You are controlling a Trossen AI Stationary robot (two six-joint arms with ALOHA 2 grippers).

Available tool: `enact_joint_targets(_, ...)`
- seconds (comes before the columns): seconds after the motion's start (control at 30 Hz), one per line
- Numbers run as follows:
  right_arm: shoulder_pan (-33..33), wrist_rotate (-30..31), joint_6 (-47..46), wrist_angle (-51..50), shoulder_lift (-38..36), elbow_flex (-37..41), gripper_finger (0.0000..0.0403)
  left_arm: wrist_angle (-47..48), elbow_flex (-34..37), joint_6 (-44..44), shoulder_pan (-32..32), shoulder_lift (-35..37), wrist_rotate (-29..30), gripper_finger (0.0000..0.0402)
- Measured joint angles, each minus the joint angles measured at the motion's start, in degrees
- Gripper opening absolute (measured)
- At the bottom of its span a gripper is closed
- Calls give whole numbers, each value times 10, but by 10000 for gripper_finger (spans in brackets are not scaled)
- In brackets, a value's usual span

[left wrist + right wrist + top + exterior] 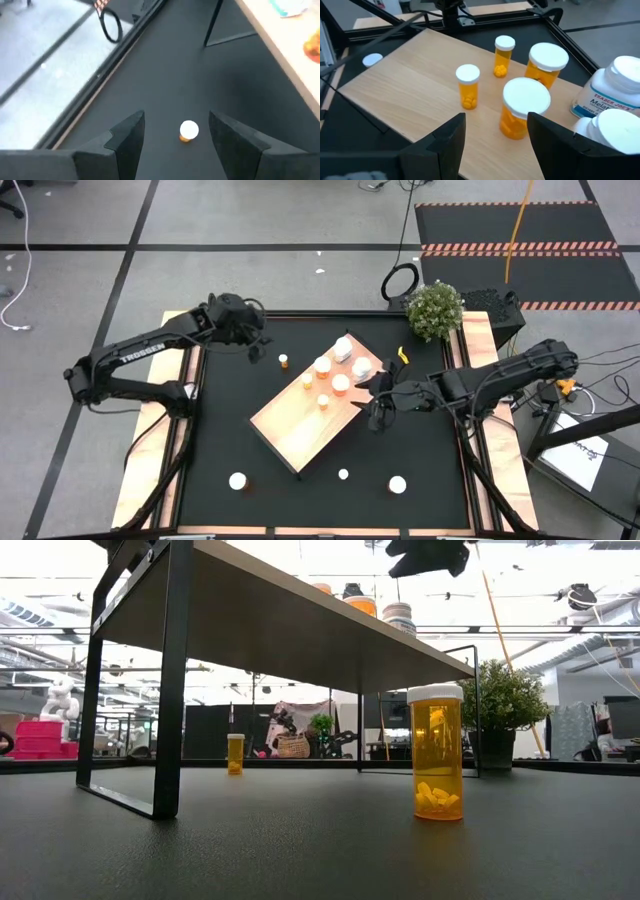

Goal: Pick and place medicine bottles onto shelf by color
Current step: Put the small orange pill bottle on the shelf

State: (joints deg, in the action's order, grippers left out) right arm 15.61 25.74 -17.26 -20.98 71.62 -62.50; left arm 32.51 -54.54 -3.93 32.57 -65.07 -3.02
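High view: shelf [300, 425] long axis diagonal | left fingers [127, 137] spread | right fingers [447, 135] spread

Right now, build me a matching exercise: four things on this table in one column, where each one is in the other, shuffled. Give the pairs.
Things
1. left gripper
2. right gripper
3. white bottles
4. plant

Places
A. at the far right corner of the table
B. open, facing a lone orange bottle on the black mat
C. at the far end of the shelf
D. open, at the shelf's right edge, facing the orange bottles

Pairs: 1-B, 2-D, 3-C, 4-A
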Motion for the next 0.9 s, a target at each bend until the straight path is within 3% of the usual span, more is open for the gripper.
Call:
enact_joint_targets(0.43,-5,11,-11,42,24,0,208,-29,-2,-26,52,-138,-8,223)
enact_joint_targets(0.6,-11,46,7,94,23,0,208,-21,-3,-33,63,-160,-32,223)
enact_joint_targets(0.9,-29,45,54,164,23,0,208,5,-4,-40,47,-164,-36,223)
